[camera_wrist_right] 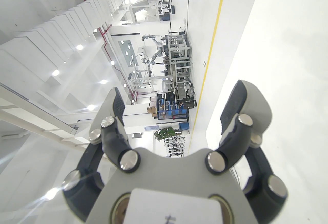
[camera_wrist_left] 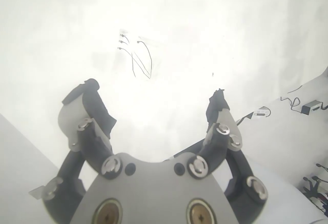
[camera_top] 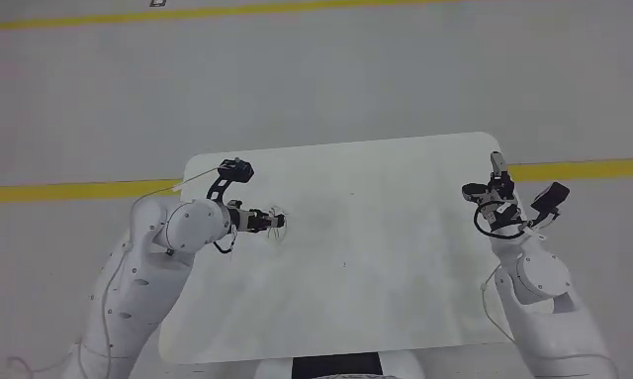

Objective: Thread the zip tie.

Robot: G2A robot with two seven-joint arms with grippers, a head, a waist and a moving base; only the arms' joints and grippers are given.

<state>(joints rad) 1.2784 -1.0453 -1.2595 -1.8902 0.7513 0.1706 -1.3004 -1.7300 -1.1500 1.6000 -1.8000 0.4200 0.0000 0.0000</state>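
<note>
Several zip ties (camera_wrist_left: 135,58) are seen lying flat on the white table (camera_top: 396,280), in its left part. They are thin strips gathered in a small loose bundle, and some of them are crossed over each other.

The left gripper (camera_wrist_left: 153,89) is held high over the table, just to the left of this bundle, and is pointed at it. Its fingers are spread wide and nothing is held between them. The zip ties are lying well below the fingertips and are not touched by them.

The right gripper (camera_wrist_right: 178,89) is placed at the right edge of the table, well apart from the zip ties, and is pointed toward the far side. Its fingers are also opened wide, and nothing is gripped in them.

A yellow line (camera_top: 59,191) is painted on the grey floor and is partly hidden behind the table.
</note>
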